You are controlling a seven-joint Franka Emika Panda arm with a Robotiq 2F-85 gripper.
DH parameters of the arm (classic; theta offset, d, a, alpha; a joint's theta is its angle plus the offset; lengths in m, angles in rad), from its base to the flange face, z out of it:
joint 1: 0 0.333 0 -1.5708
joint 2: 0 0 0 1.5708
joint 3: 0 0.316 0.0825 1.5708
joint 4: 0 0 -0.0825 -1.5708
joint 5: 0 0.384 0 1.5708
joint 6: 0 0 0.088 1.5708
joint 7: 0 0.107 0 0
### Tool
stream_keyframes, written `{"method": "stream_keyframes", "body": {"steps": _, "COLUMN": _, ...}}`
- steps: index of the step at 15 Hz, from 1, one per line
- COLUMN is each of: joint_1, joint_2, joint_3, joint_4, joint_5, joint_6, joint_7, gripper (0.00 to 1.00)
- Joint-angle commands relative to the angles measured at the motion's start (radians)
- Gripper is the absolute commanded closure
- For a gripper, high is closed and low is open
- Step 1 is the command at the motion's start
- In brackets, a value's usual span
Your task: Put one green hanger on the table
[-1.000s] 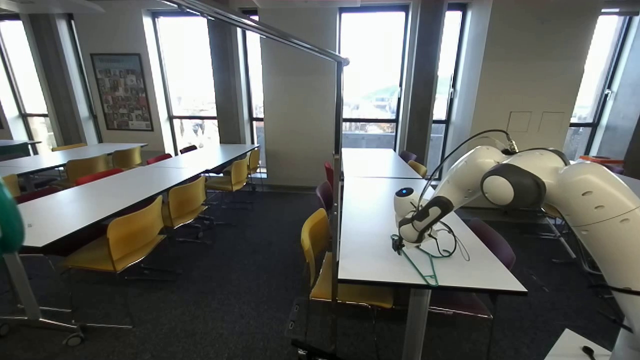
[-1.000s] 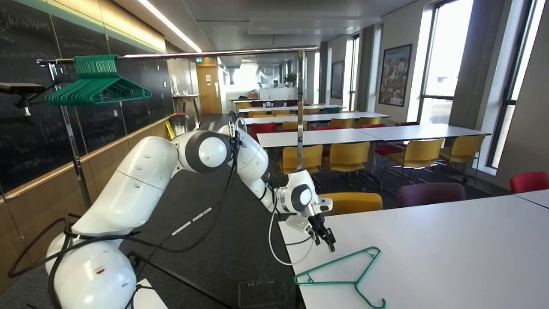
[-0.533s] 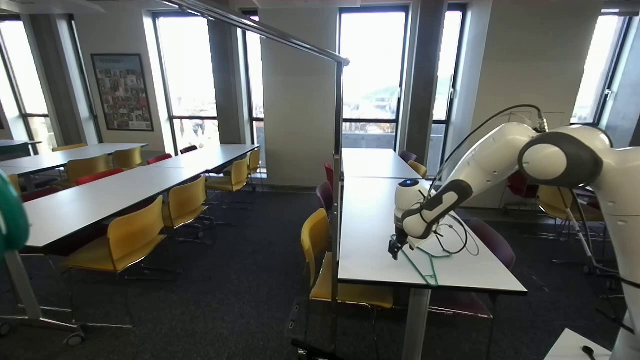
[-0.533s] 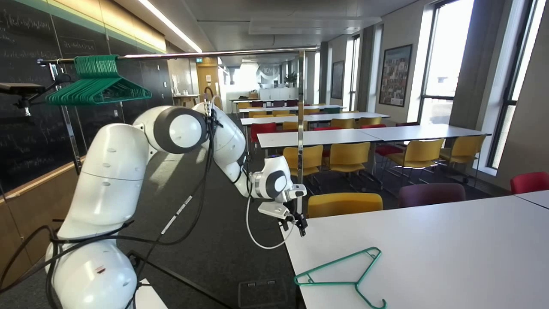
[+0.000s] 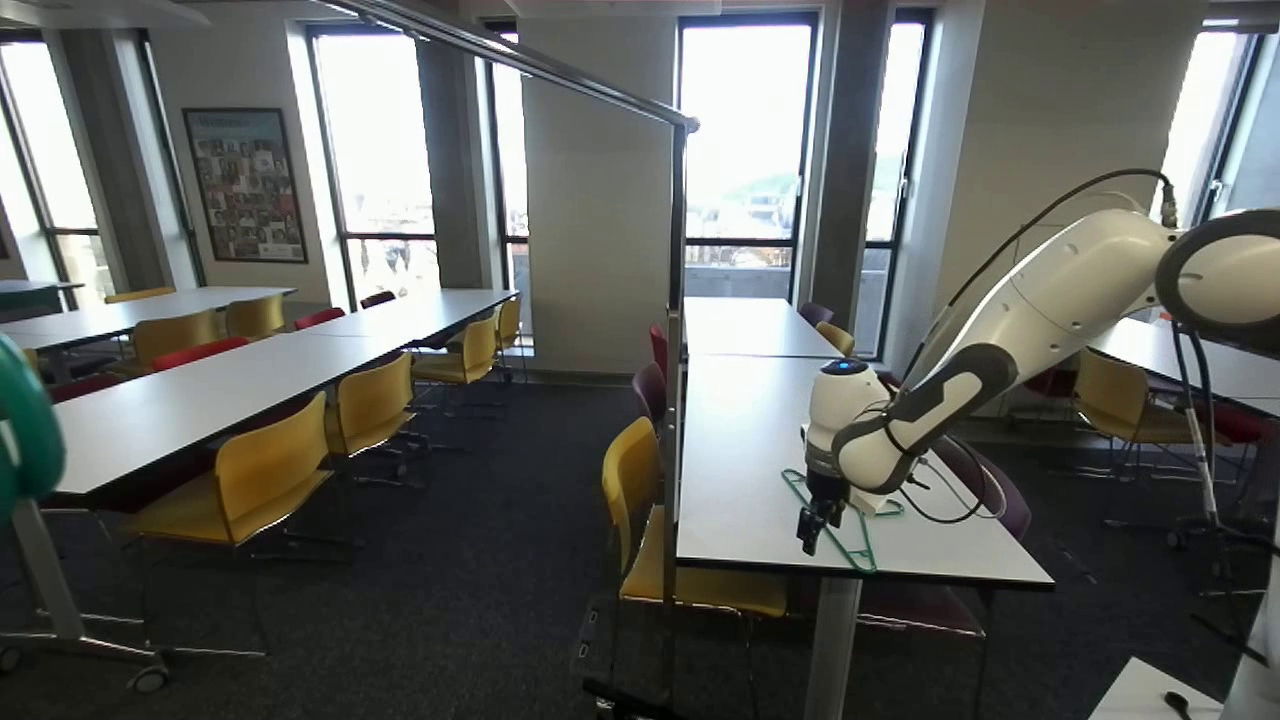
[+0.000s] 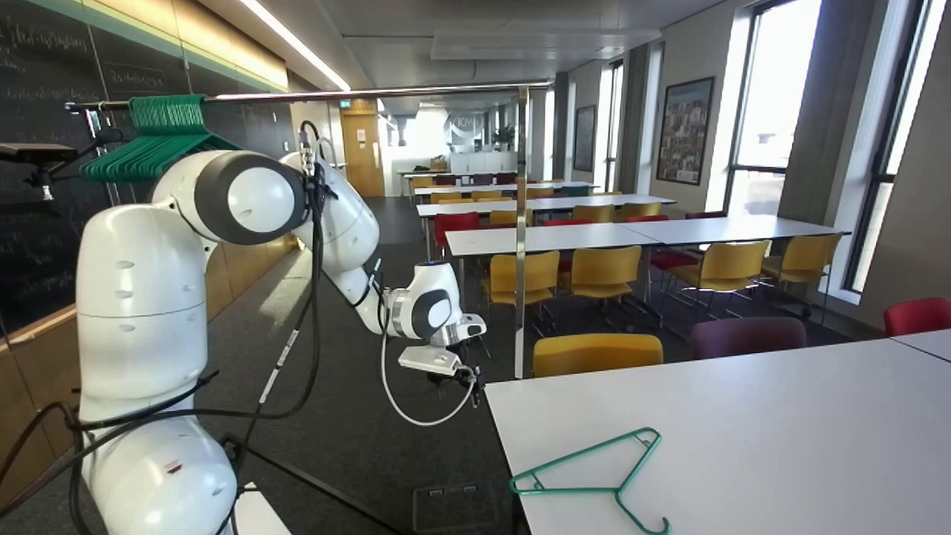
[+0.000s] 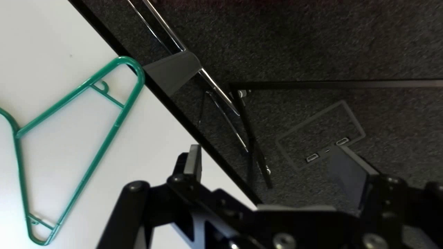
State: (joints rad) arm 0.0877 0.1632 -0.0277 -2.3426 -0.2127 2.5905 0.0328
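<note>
A green hanger [image 6: 568,490] lies flat on the white table [image 6: 780,438], close to its end edge. It shows whole there and partly behind the arm in an exterior view [image 5: 865,540]. In the wrist view the hanger [image 7: 96,158] lies left of the fingers, one corner at the table edge. My gripper [image 7: 270,155] is open and empty, its fingers wide apart, above the table's edge and the floor. In both exterior views the gripper [image 5: 812,535] points down; in one it shows in front of the hanger, in the other apart from it, beside the table end [image 6: 475,390].
A metal rack rail [image 6: 371,92] carries several green hangers [image 6: 137,157], partly behind the arm. Its upright post [image 6: 520,223] stands beside the table end. A yellow chair [image 6: 598,355] and a purple chair [image 6: 747,338] stand along the table's far side.
My arm has drawn back from over the hanger toward the robot's base, past the table's end. The gripper stays open and the hanger has not moved.
</note>
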Motion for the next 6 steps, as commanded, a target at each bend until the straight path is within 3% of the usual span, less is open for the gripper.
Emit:
{"method": "stream_keyframes", "body": {"steps": 1, "joint_1": -0.031, "joint_2": -0.089, "joint_3": 0.057, "joint_4": -0.087, "joint_5": 0.102, "joint_6": 0.009, "joint_7": -0.168, "gripper": 0.0}}
{"method": "stream_keyframes", "body": {"steps": 2, "joint_1": -0.015, "joint_2": -0.026, "joint_3": 0.039, "joint_4": -0.031, "joint_5": 0.05, "joint_6": -0.002, "joint_7": -0.076, "gripper": 0.0}}
{"method": "stream_keyframes", "body": {"steps": 6, "joint_1": -0.014, "joint_2": -0.019, "joint_3": 0.045, "joint_4": -0.034, "joint_5": 0.056, "joint_6": -0.001, "joint_7": -0.081, "gripper": 0.0}}
